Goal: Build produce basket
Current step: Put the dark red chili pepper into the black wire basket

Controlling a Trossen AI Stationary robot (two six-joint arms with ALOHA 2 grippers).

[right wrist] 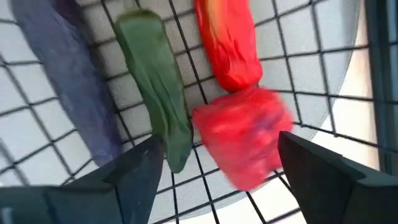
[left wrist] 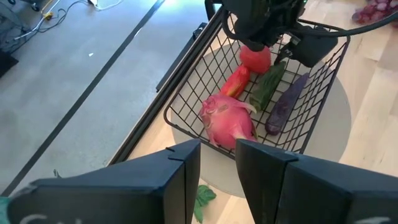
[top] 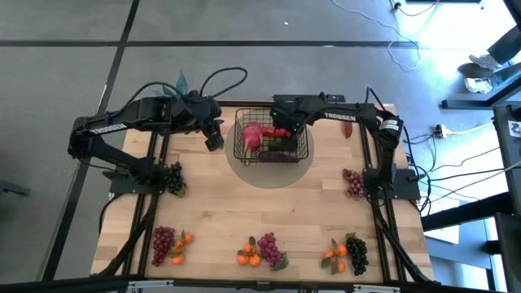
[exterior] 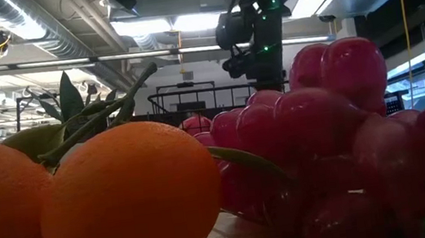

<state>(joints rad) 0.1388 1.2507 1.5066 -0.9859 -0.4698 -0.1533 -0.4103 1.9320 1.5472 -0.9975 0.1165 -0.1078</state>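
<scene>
The black wire basket point(top: 238, 134) stands at the table's far middle on a grey round mat. In it lie a pink-red radish point(left wrist: 227, 121), a long red pepper point(left wrist: 235, 81), a green vegetable point(left wrist: 267, 87) and a dark purple eggplant point(left wrist: 285, 106). A round red pepper point(right wrist: 242, 143) lies on the basket's floor. My right gripper point(right wrist: 221, 155) points down into the basket, open, with one finger on either side of that pepper and apart from it. My left gripper point(left wrist: 217, 168) hovers left of the basket, a narrow gap between its fingers and nothing in it.
Grape bunches with small oranges lie along the near edge point(top: 167, 242), point(top: 264, 248), point(top: 348, 252). More grapes sit by each arm's base point(top: 173, 177), point(top: 353, 182). A small red piece point(top: 348, 129) lies at the far right. Oranges point(exterior: 124, 196) and red grapes point(exterior: 338, 135) fill the low view.
</scene>
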